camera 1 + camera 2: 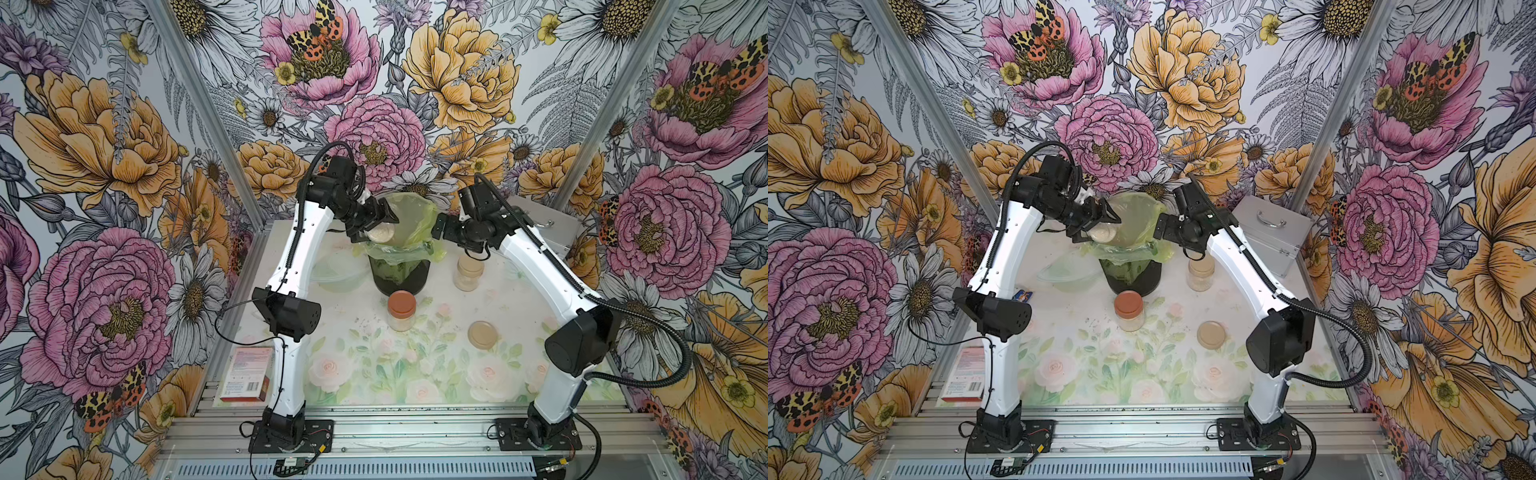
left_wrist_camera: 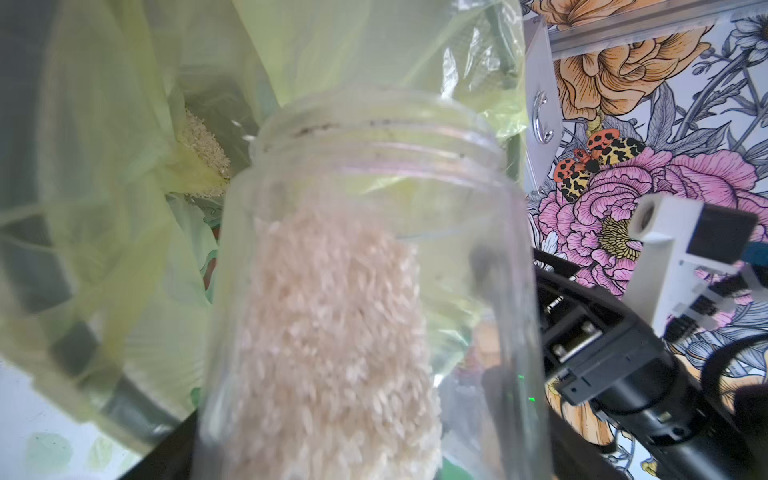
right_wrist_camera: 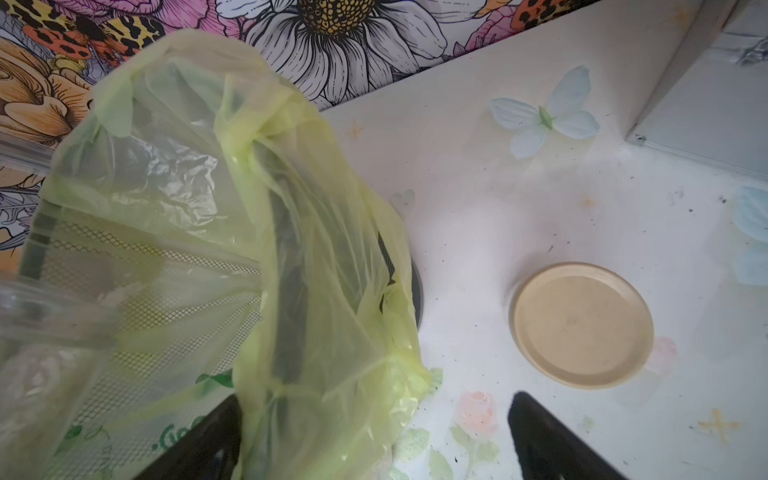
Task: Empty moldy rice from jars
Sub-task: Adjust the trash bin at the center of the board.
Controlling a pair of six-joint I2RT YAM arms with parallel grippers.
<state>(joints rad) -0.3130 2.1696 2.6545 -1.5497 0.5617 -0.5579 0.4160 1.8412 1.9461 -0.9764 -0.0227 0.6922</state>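
L gripper [image 1: 376,226] is clamped on an open jar [image 2: 374,249], no lid, held over the bin [image 1: 401,278] w/ the yellow-green bag [image 1: 415,216]. Taking the bin mouth as the dial in a top view, the jar sits at approx 10 o'clock, just inside the rim.

Key relation: the jar's long axis runs across the gripper, roughly front to back, w/ the mouth at the back and aimed into the bag. Rice [image 2: 340,332] lies along the low wall and stops short of the neck threads. A small heap [image 2: 205,153] sits in the bag already. So pouring looks partway done, and more tilt prob needed to clear the rest.

R gripper [image 1: 440,230] is at 3 o'clock by the rim, jaws spread wide, holding nothing.

Two jars left w/ lids on: red-lid jar [image 1: 401,311] at 6 o'clock, beige-lid jar [image 1: 468,272] at 3, nearer the R arm. Loose lid [image 1: 483,334] at approx 4.
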